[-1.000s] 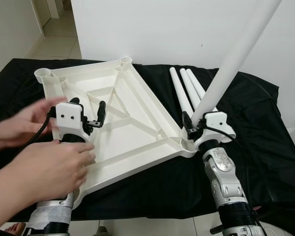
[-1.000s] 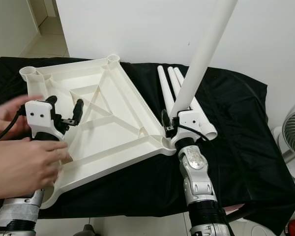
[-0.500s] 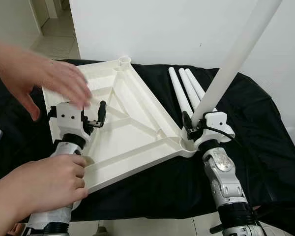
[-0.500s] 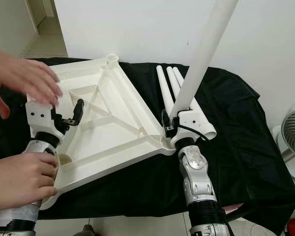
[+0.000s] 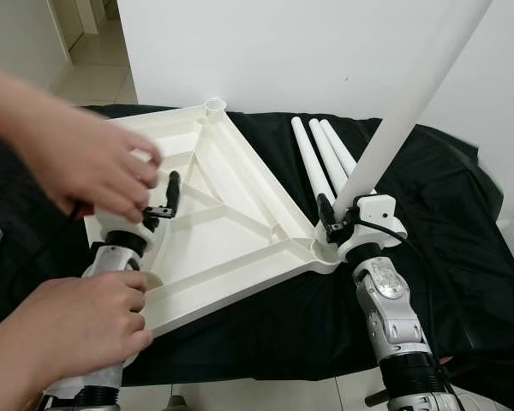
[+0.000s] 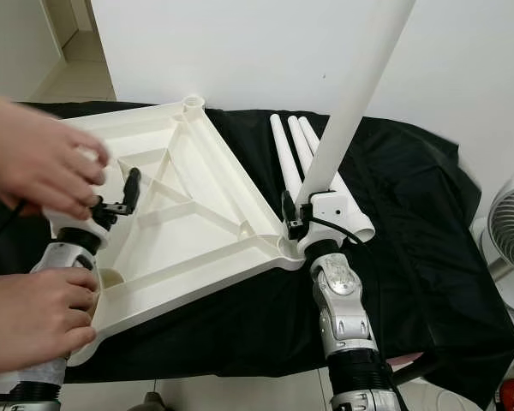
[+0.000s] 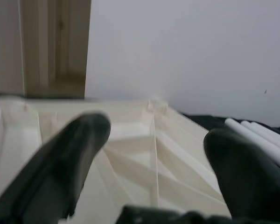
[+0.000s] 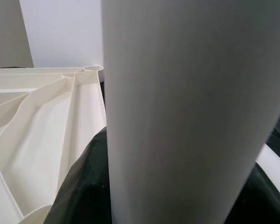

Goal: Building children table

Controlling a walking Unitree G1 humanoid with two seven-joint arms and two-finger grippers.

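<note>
The cream tabletop (image 5: 231, 218) lies upside down on the black cloth, ribs facing up. My right gripper (image 5: 337, 211) is shut on a white table leg (image 5: 407, 107), which stands tilted up from the tabletop's near right corner socket (image 5: 324, 253). My left gripper (image 7: 154, 154) hovers over the tabletop's left part, open with nothing between its fingers (image 5: 171, 188). A person's hand (image 5: 86, 163) grips the left gripper's housing, and another hand (image 5: 68, 330) holds my left forearm. Three spare legs (image 5: 325, 154) lie side by side behind the right gripper.
The black cloth (image 5: 445, 214) covers the low platform and drops off at the near edge. A white wall (image 5: 283, 51) stands close behind it. A fan (image 6: 512, 231) sits at the far right, and a doorway opens at the top left.
The person's upper hand came down and closed around my left gripper's housing. The lower hand slid back along my left forearm. My right gripper and its leg stayed put.
</note>
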